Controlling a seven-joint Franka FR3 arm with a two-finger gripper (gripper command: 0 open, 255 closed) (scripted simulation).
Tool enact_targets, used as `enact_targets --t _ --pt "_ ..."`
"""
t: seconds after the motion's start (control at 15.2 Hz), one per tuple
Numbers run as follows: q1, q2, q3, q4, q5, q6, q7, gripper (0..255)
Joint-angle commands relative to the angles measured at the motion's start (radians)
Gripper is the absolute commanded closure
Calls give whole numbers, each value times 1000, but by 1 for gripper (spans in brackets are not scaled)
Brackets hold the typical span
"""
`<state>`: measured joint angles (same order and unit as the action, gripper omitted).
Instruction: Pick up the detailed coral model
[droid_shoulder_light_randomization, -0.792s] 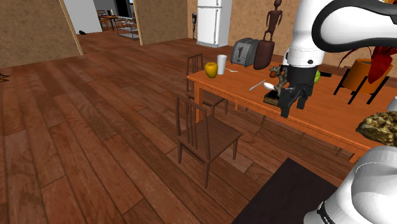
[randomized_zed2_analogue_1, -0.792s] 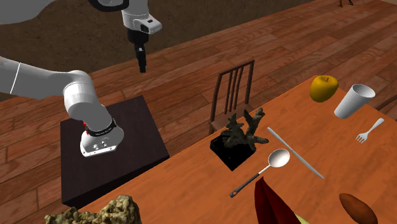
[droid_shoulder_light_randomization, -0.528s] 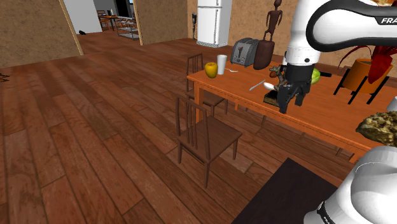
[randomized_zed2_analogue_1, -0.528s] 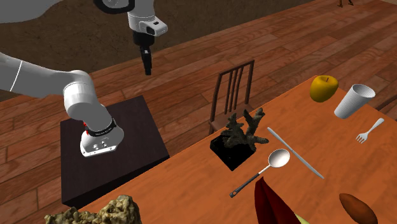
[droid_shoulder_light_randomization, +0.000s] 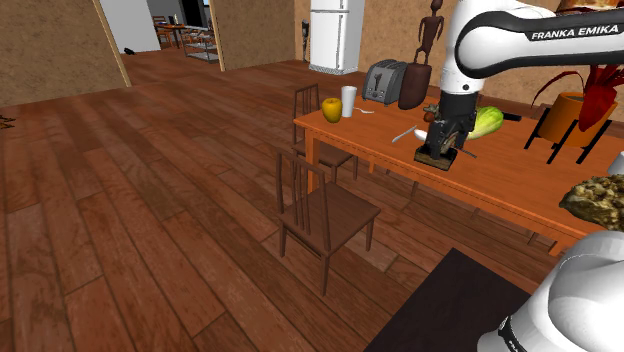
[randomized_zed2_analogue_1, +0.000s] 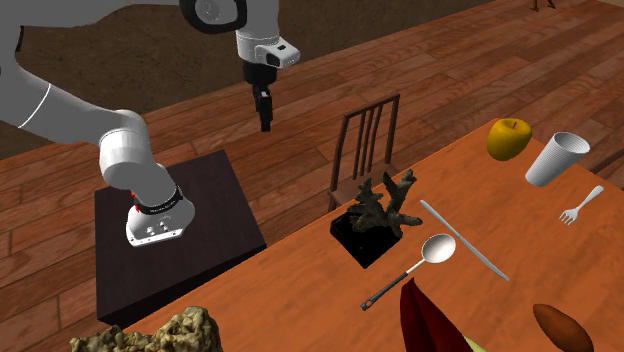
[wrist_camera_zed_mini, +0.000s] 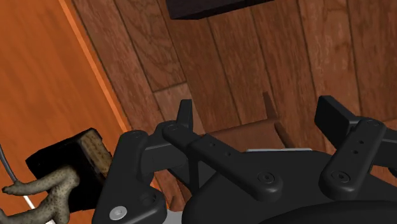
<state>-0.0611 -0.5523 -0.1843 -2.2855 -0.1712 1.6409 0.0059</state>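
The coral model (randomized_zed2_analogue_1: 384, 204) is a dark, branching piece standing on a black square base (randomized_zed2_analogue_1: 362, 240) near the edge of the orange table (randomized_zed2_analogue_1: 300, 290). My black gripper (randomized_zed2_analogue_1: 265, 118) hangs over the floor beside the table, off to the second exterior view's left of the coral and higher. Its fingers point down. In the wrist view the gripper (wrist_camera_zed_mini: 261, 118) is open, fingers (wrist_camera_zed_mini: 186, 118) well apart with nothing between them. The coral (wrist_camera_zed_mini: 38, 194) and its base (wrist_camera_zed_mini: 67, 162) lie off to one side. In the shoulder view the gripper (droid_shoulder_light_randomization: 446, 148) overlaps the coral's base (droid_shoulder_light_randomization: 431, 158).
A wooden chair (randomized_zed2_analogue_1: 366, 140) stands at the table edge below the gripper. On the table lie a spoon (randomized_zed2_analogue_1: 415, 265), a knife (randomized_zed2_analogue_1: 462, 238), a fork (randomized_zed2_analogue_1: 580, 205), a white cup (randomized_zed2_analogue_1: 557, 158) and a yellow apple (randomized_zed2_analogue_1: 508, 137). A rough rock (randomized_zed2_analogue_1: 150, 335) sits near the dark stand (randomized_zed2_analogue_1: 200, 200).
The gripper has travelled toward the table and the coral, moving to the second exterior view's right and slightly down. Its fingers stay apart. The coral has not moved.
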Motion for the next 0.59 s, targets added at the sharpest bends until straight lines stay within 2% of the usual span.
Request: enact_targets --t 0.0,0.53 --pt "-13 58 -29 43 -21 30 -27 0" --pt "-49 287 -125 239 -49 123 -120 0"
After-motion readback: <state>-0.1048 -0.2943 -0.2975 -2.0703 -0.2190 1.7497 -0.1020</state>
